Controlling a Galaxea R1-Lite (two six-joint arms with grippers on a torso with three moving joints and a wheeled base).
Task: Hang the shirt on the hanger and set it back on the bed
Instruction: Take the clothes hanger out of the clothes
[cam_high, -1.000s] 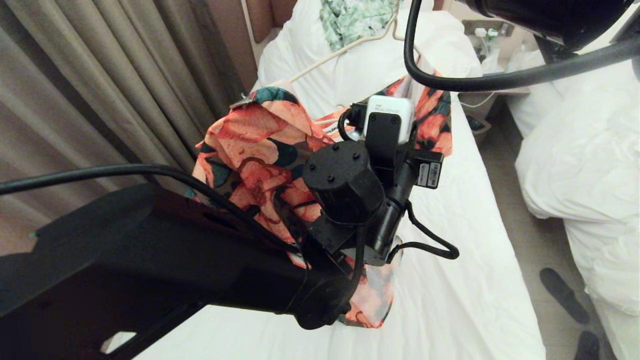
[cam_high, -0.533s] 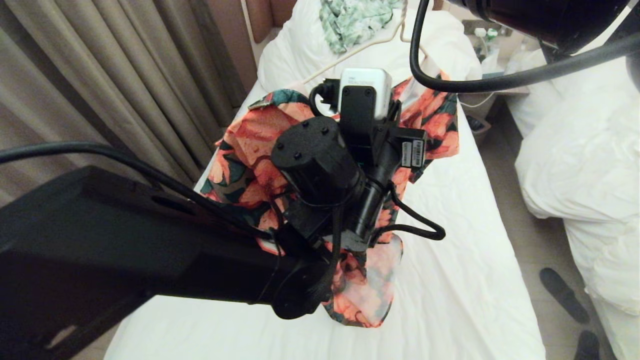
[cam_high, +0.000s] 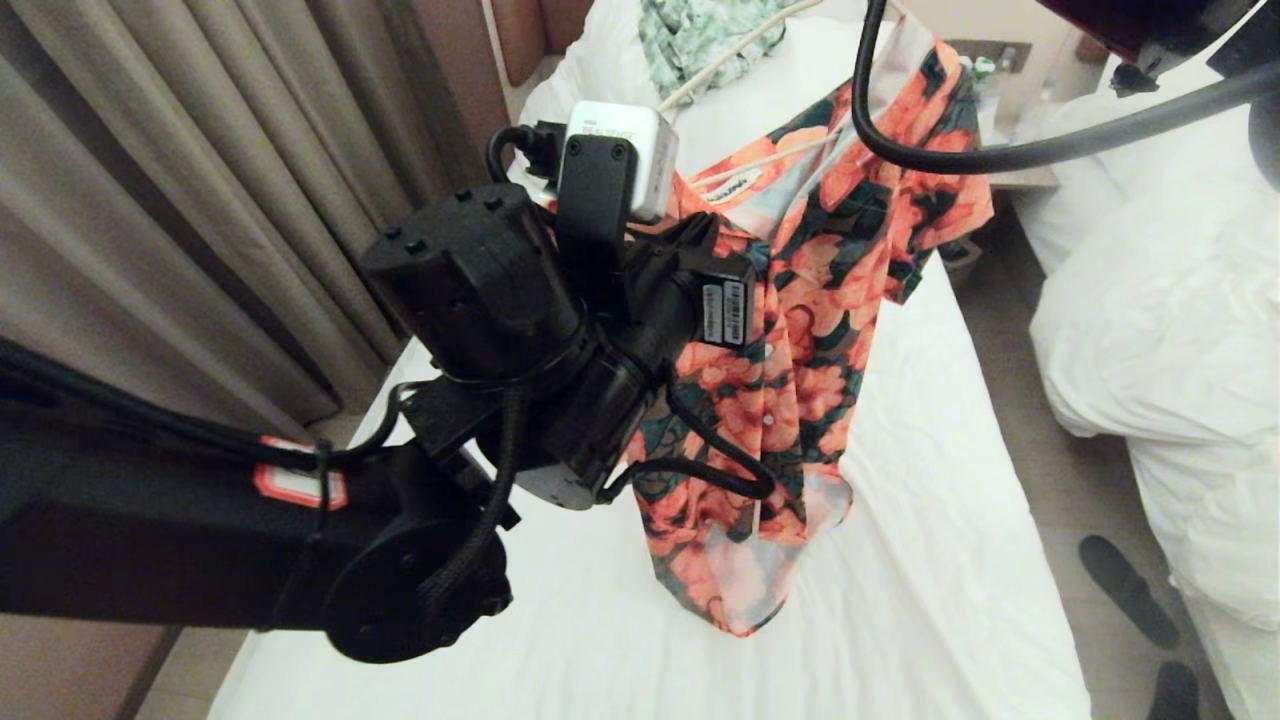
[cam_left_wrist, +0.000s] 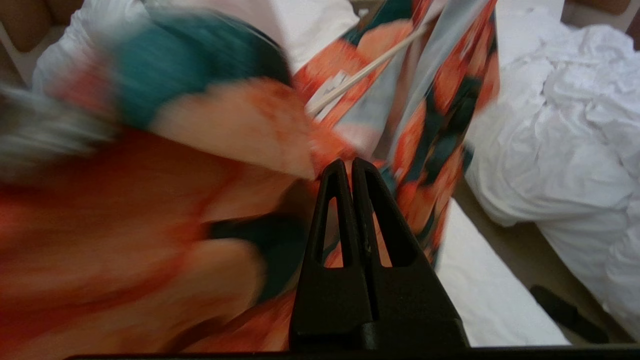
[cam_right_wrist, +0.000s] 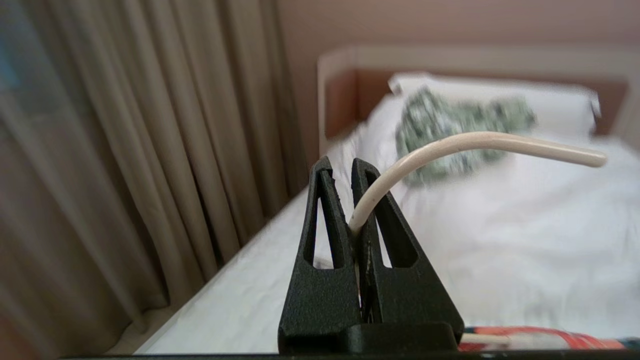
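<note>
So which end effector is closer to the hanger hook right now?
Right. The right end effector is clamped on the hanger just below its hook; the left end effector sits lower, against the shirt.

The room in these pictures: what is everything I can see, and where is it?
shirt: one, coral flowers on dark green, hanging above the bed
hanger: one, cream, hook in the right gripper
bed: one, white sheet, centre
leafy garment: one, green-white, at the bed's head
neighbouring bed: one, rumpled white, on the right
curtains: beige, on the left
slippers: dark, on the floor
left gripper: shut, against the shirt
right gripper: shut on the hanger
</note>
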